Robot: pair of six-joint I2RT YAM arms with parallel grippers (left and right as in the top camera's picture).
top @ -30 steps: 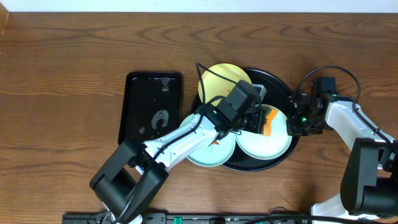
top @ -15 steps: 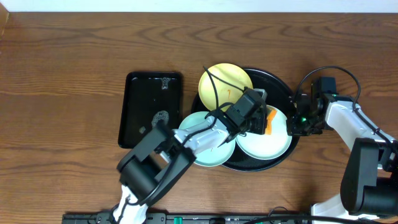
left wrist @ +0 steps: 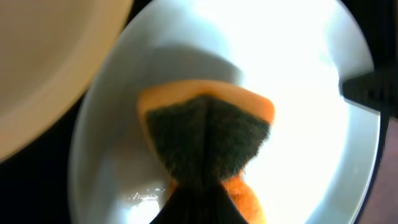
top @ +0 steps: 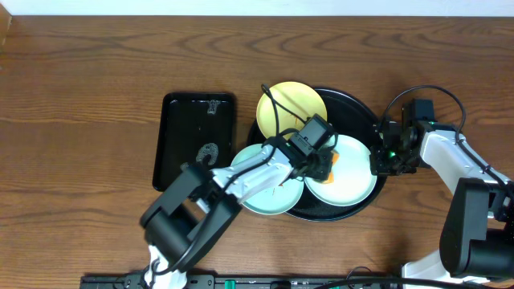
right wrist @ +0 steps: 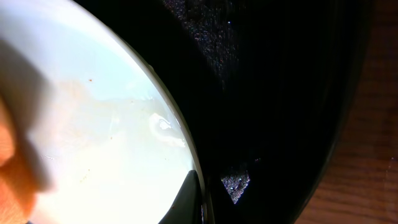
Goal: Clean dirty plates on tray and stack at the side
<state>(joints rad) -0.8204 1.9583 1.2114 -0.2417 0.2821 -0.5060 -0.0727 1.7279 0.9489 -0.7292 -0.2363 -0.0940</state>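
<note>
The round black tray (top: 358,109) holds a pale yellow plate (top: 289,103) at its far left, a pale blue plate (top: 265,197) at its near left and a white plate (top: 349,178) at its near right. My left gripper (top: 324,160) is shut on an orange sponge (left wrist: 205,134), its dark scrub side up, pressed on the right white plate (left wrist: 311,68). My right gripper (top: 376,158) is shut on that plate's right rim; one finger (right wrist: 188,200) lies on the plate (right wrist: 93,124), which shows faint orange smears.
A smaller rectangular black tray (top: 197,136) lies left of the round tray. Brown wooden table (top: 80,96) surrounds both. In the right wrist view the round tray's dark floor (right wrist: 280,93) and table wood (right wrist: 373,180) lie right of the plate.
My left gripper has moved the sponge leftward across the right white plate. The right arm has not moved.
</note>
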